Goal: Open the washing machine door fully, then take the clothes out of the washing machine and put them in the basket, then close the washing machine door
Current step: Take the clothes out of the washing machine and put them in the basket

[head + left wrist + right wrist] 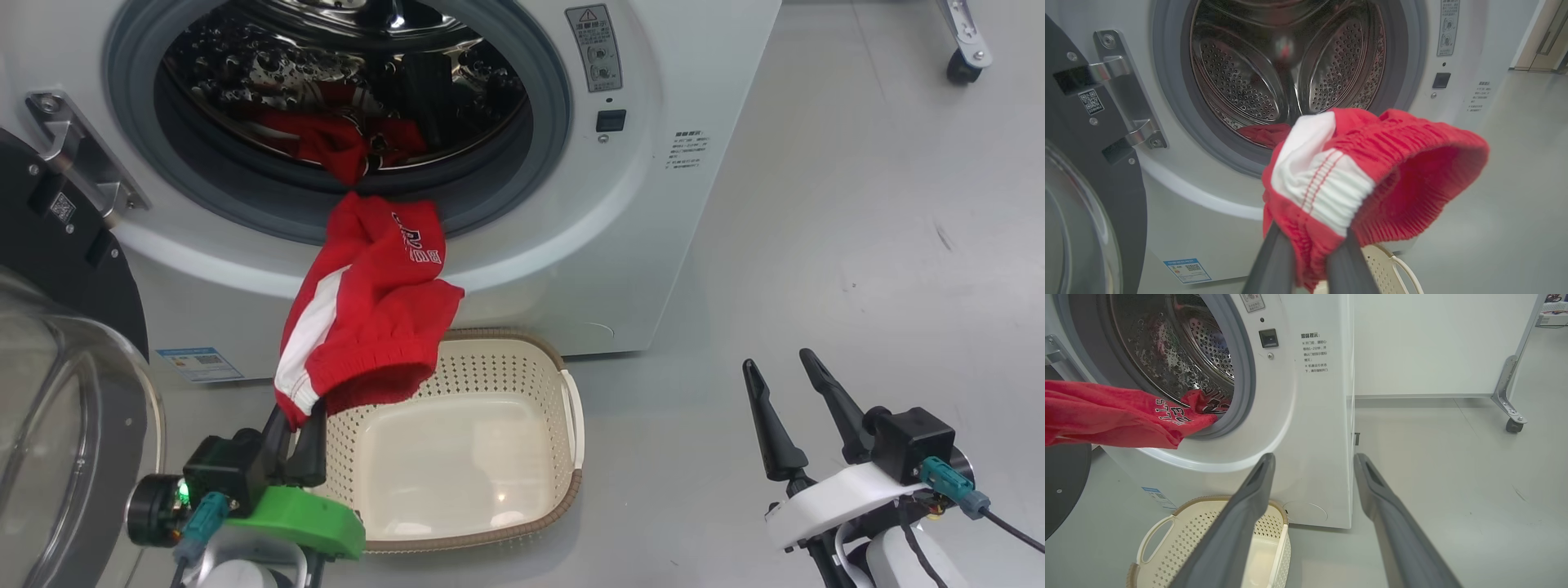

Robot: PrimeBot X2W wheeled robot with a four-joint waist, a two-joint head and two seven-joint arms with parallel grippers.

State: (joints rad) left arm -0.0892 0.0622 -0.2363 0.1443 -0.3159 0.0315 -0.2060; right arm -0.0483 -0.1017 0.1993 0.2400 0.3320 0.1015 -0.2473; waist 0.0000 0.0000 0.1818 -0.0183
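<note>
The white washing machine [653, 204] stands with its drum exposed. Its black washing machine door [49, 261] is swung out at the left, glass bowl toward me. My left gripper [295, 420] is shut on the elastic waistband of a red garment with a white stripe [367, 310]. That garment stretches from the drum's lip out over the back left corner of the cream basket [490, 535]. More red clothes [326, 139] lie inside the drum. In the left wrist view the fingers [1274, 261] pinch the waistband [1323, 188]. My right gripper [777, 359] is open over the floor at the right.
The basket [1180, 539] sits on the grey floor right against the machine's front [1310, 416]. A metal frame leg on a caster [967, 49] stands at the far right, beside a white panel [1433, 343]. Bare floor spreads to the machine's right.
</note>
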